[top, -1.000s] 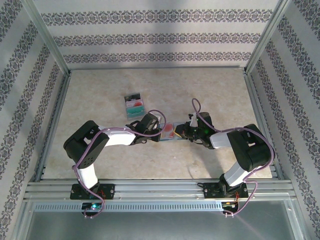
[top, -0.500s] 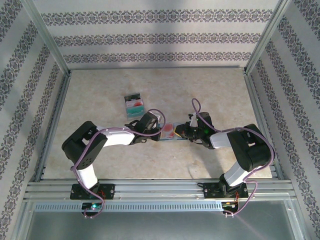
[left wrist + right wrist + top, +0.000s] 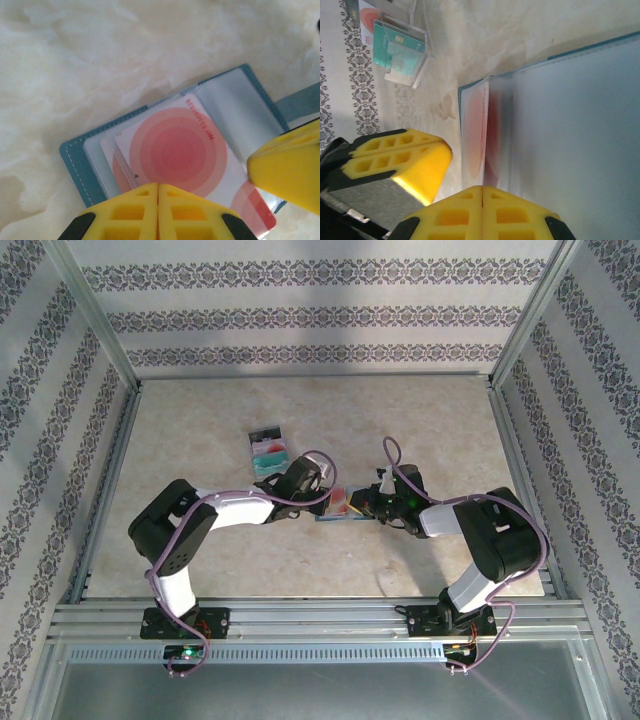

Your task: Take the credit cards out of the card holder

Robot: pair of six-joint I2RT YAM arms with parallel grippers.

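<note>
Credit cards (image 3: 175,150), white with red and pink rings, stick partway out of a clear pocket of the card holder (image 3: 75,155), a teal-blue wallet lying open and flat on the table (image 3: 200,420) between the two grippers. The left gripper (image 3: 158,187) has its yellow fingers pressed together right over the near end of the top card, hiding it, so I cannot tell if they touch it, and the right gripper (image 3: 482,192) is closed too, at the holder's other panel. Farther back from the holder, a stack of red and teal cards (image 3: 268,451) sits in a clear tray (image 3: 417,75), too small to read.
</note>
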